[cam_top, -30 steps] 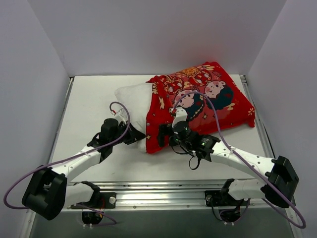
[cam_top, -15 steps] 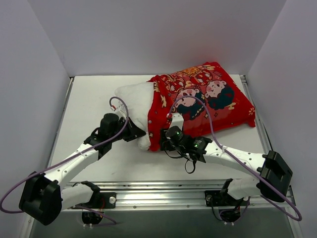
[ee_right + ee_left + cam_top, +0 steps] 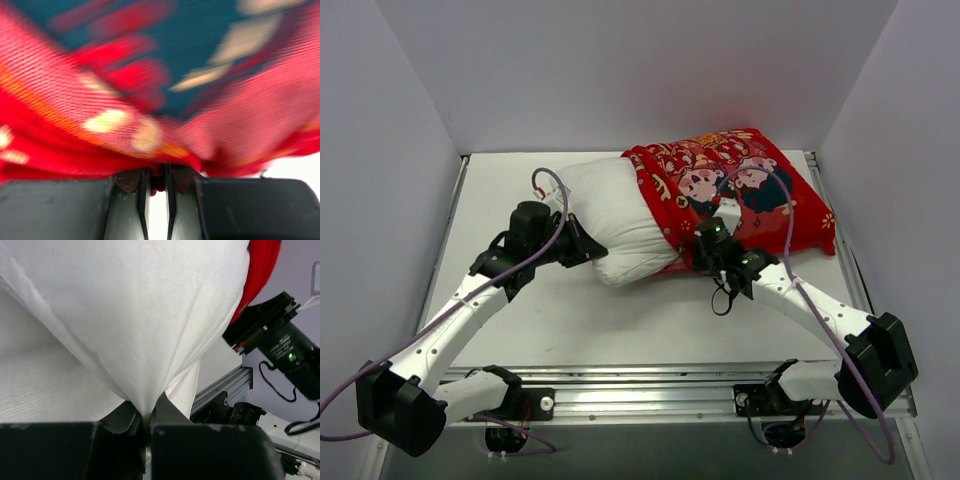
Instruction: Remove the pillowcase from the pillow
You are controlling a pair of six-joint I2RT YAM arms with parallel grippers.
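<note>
The white pillow [image 3: 610, 215] lies across the middle of the table, its left half bare and its right half inside the red printed pillowcase [image 3: 760, 205]. My left gripper [image 3: 582, 250] is shut on the pillow's near left edge; in the left wrist view a fold of the white pillow [image 3: 125, 315] runs down into the left gripper [image 3: 148, 416]. My right gripper [image 3: 705, 252] is shut on the pillowcase's near edge, close to its open end. Red pillowcase fabric [image 3: 160, 100] fills the right wrist view, with a pinch of it caught in the right gripper [image 3: 158, 176].
White walls enclose the table on the left, back and right. The pillowcase's far corner lies close to the right wall. A metal rail [image 3: 650, 385] runs along the near table edge between the arm bases. The right arm [image 3: 280, 347] shows at the right of the left wrist view.
The right gripper closed on the pillowcase's edge and moved right and away with it. The red fabric slid right, baring more of the white pillow. The left gripper kept its hold and rose.
</note>
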